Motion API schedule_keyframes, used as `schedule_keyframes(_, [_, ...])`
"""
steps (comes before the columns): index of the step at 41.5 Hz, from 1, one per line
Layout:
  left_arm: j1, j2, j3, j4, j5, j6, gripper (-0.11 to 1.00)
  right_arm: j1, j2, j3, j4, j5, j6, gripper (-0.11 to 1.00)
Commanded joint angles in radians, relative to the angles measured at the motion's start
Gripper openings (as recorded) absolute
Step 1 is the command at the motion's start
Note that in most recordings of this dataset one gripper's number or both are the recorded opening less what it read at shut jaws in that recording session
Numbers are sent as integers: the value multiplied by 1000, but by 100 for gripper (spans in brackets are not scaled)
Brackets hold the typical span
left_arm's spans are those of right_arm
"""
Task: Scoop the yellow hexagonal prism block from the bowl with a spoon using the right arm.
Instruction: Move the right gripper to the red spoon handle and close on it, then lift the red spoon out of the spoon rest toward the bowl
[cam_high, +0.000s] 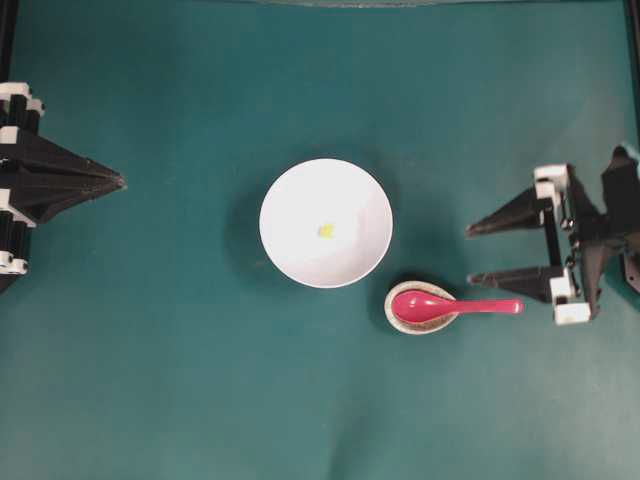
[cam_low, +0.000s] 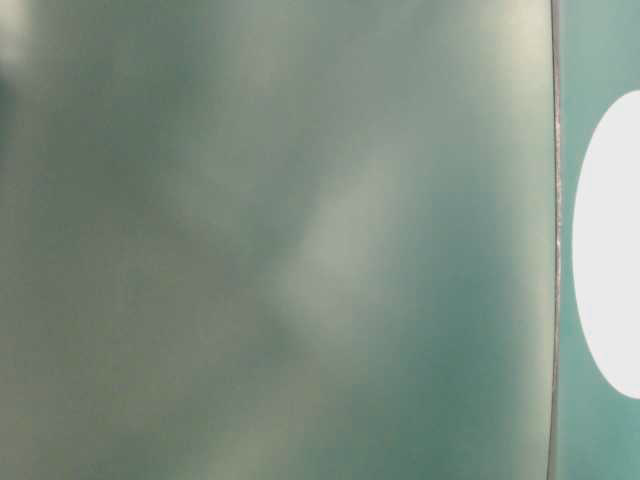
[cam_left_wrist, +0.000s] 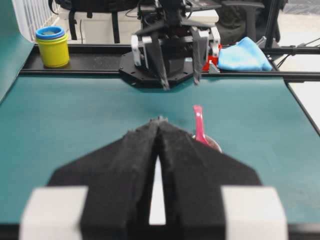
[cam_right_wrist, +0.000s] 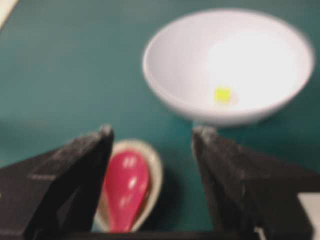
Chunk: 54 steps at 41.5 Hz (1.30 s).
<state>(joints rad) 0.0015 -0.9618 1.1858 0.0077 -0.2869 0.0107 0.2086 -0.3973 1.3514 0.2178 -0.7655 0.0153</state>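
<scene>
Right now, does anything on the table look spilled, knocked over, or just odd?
Nothing stands out. The white bowl sits upright with the yellow block inside it, and the pink spoon lies with its scoop in the speckled rest, handle pointing toward the open right gripper. Only the table-level view is a blur.

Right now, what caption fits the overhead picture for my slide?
Open right gripper near the pink spoon; yellow block waits in the white bowl.

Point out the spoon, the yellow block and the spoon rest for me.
spoon (cam_high: 424, 305), overhead view, on the middle of its scoop.
yellow block (cam_high: 326, 231), overhead view, on its top face, inside the bowl (cam_high: 290, 190).
spoon rest (cam_high: 394, 318), overhead view, on its speckled rim left of the scoop.
</scene>
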Motion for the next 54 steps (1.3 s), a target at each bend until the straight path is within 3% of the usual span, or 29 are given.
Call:
schedule_keyframes(1, [2,9,-28,3,-5,3,0,64,91,3,57,-114,-3,64])
schedule_keyframes(11, [2,9,-28,5,-5,6,0,230,353,3,215,-339,-3,64])
schedule_keyframes(17, [2,11,-28,5,-5,6,0,305,480,-5,272,-445,29,64])
schedule_keyframes(25, [2,11,-28,5,-5,5,0,328,598,-11,276,-503,100,64])
schedule_keyframes(42, [2,11,-26,5,14,5,0,331,618,-12,276,-499,104,62])
schedule_keyframes(54, [3,11,-26,5,21,3,0,330,617,-9,291,-499,103,44])
